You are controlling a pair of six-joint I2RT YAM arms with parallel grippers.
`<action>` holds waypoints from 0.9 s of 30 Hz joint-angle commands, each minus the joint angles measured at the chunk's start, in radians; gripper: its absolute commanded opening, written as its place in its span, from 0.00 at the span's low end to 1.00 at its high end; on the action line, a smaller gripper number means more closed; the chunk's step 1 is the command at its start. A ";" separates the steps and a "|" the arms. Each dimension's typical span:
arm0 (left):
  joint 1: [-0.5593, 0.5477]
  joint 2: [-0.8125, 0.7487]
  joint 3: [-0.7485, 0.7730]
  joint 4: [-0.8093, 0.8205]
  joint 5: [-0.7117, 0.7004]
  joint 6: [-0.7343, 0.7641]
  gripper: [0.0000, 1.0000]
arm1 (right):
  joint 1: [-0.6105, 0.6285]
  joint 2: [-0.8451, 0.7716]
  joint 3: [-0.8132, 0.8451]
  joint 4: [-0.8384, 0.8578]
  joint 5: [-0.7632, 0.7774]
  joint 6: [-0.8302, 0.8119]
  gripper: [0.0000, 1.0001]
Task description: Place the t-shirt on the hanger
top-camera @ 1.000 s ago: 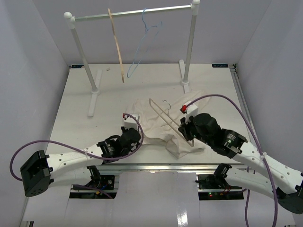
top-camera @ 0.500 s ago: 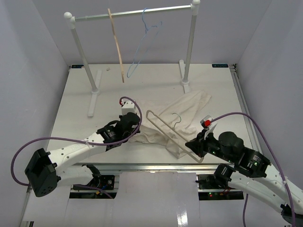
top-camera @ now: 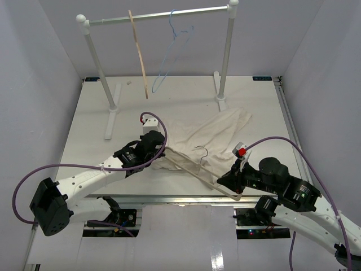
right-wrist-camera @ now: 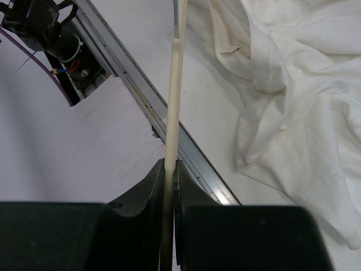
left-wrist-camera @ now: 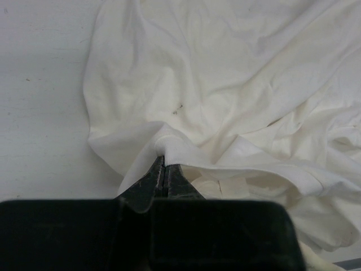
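Since your left gripper point(left-wrist-camera: 163, 166) is pinched shut on only a thin fold at the left edge of the t-shirt point(top-camera: 221, 131), which lies bunched right of centre on the tabletop point(top-camera: 93, 127), a hard pull could strip the cloth out. The hanger point(top-camera: 194, 167) runs diagonally across the shirt's near side toward the near edge, with its hook point(top-camera: 201, 150) over fabric, so it may snag. Your right gripper point(right-wrist-camera: 168, 166) is clamped on the end of one slim arm, so the hanger could swivel in the jaws.
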 commanded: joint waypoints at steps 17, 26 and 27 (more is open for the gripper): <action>0.020 -0.067 0.037 -0.036 0.034 0.005 0.00 | 0.006 0.022 0.012 0.046 0.079 -0.013 0.08; 0.020 -0.092 0.038 -0.036 0.045 0.007 0.00 | 0.006 0.042 0.006 0.054 0.076 -0.016 0.08; 0.020 -0.093 0.041 -0.035 0.045 0.007 0.00 | 0.006 0.043 0.004 0.056 0.071 -0.018 0.08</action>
